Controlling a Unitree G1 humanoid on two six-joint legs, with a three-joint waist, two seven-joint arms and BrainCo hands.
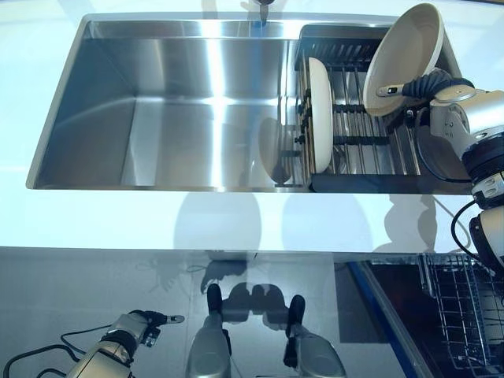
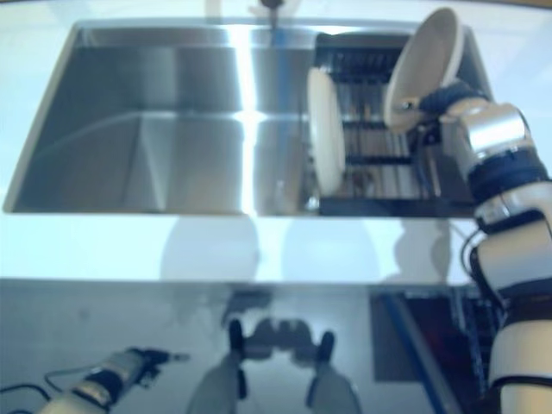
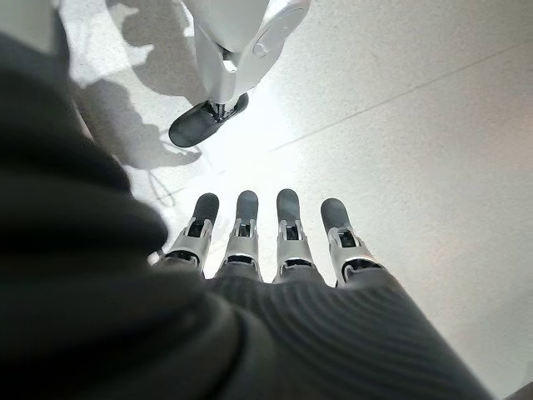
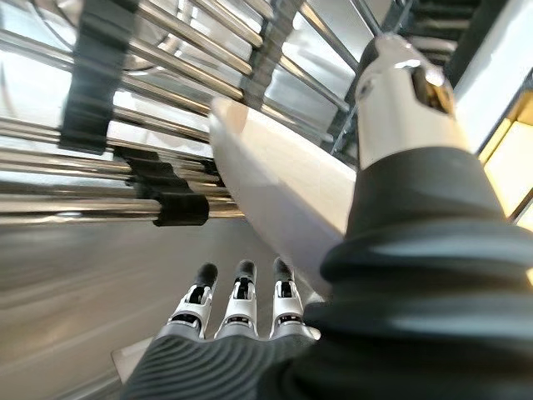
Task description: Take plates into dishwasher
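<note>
Steel sink (image 1: 157, 118) in pale countertop (image 1: 236, 220)

Each robot hand (image 3: 275, 250) has silver fingers with dark tips, a dark ribbed wrist cover, and silver-grey arms.

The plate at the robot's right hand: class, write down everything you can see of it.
The plate is round, plain and cream-white, smooth like glazed ceramic, with a shallow raised rim. It is tilted, nearly on edge, in the right end of the dish rack in the sink. The right hand is open around its lower edge, thumb on one face and fingers behind. The rack supports it; a second plate stands in the rack.
</note>
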